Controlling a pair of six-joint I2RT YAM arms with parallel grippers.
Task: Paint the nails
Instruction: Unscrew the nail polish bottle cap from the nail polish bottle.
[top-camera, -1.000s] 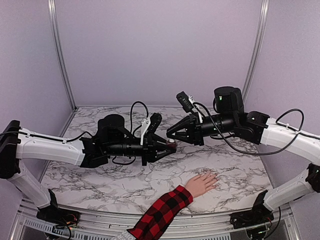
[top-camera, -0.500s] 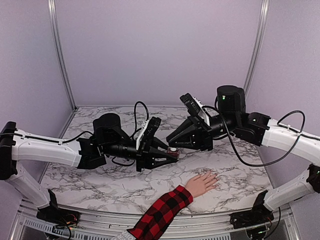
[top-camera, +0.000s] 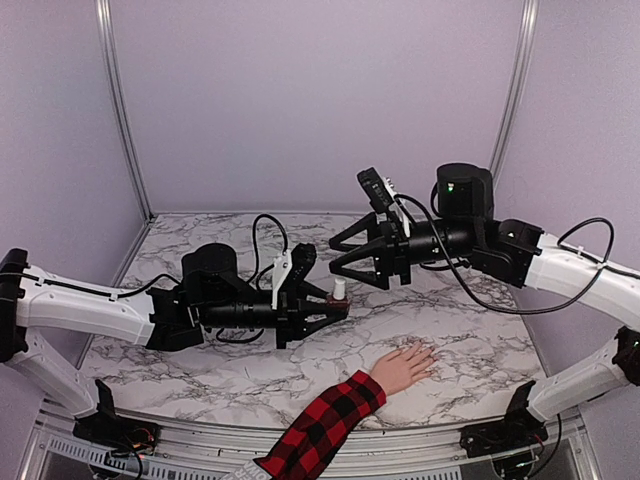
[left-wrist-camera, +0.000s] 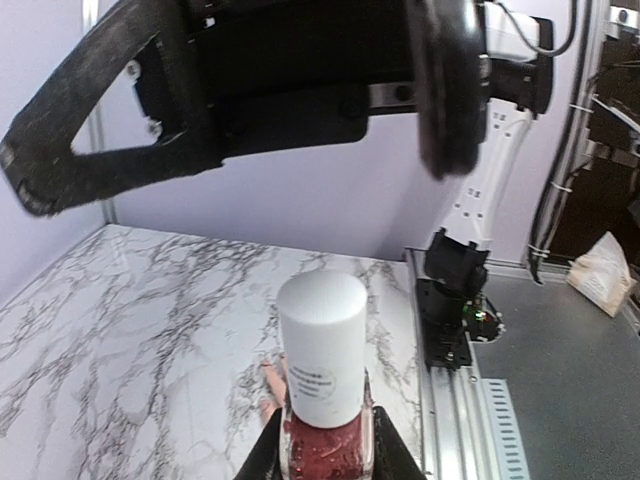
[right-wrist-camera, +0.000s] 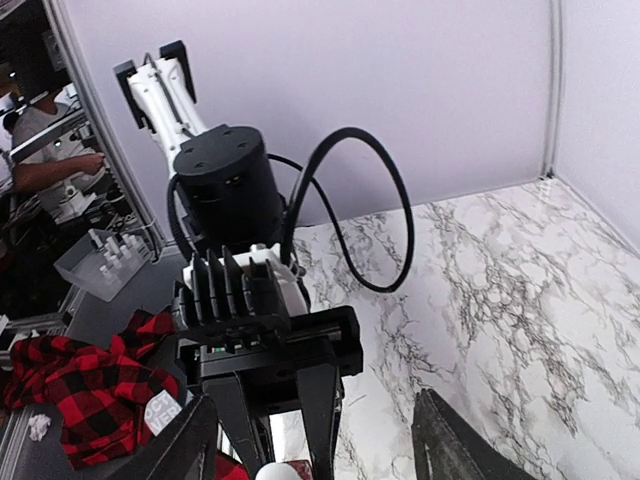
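Left gripper (top-camera: 340, 303) clamped on the polish bottle (left-wrist-camera: 322, 395), keeping it upright and steady so the right gripper (top-camera: 336, 261), jaws apart just beside the white cap (left-wrist-camera: 320, 335), can likely unscrew it; nails (top-camera: 428, 353) on the hand (top-camera: 403, 366) lying flat nearby, nearer the front edge.

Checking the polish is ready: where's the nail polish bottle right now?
Top view, mid-table: the bottle sits upright in the shut left gripper, white cap under the open right gripper, behind the plaid-sleeved hand.
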